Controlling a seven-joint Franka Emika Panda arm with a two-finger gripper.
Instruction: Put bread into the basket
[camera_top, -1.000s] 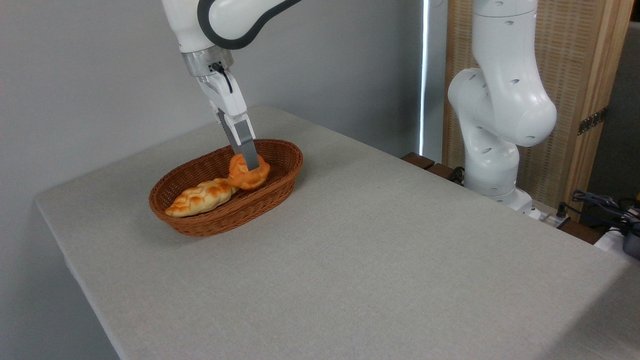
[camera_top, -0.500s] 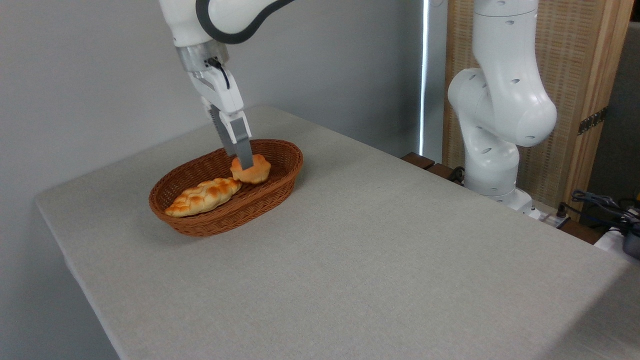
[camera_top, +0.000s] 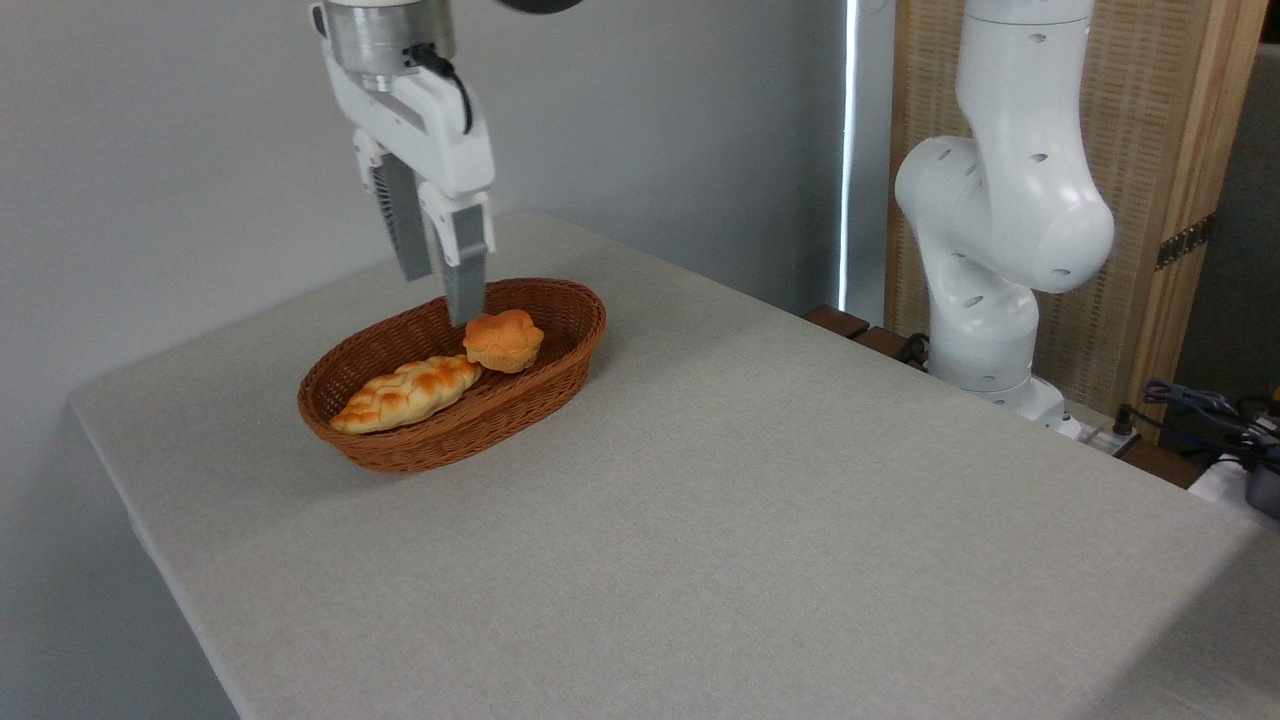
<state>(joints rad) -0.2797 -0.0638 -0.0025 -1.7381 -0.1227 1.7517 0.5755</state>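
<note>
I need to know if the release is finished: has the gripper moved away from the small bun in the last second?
Yes. The gripper has risen, jaws open, clear of the bun, which lies in the basket beside the braided loaf.

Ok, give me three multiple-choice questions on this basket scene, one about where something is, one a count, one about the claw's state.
1. Where is the round bun?
A. on the table
B. in the wicker basket
C. held in the claw

2. How many breads are in the basket?
A. one
B. two
C. three

3. The claw is:
A. open and empty
B. shut on the bun
C. gripping the rim

Answers:
1. B, the bun rests inside, beside the braided loaf.
2. B, bun plus loaf.
3. A, its fingers are apart above the bun, holding nothing.
</note>
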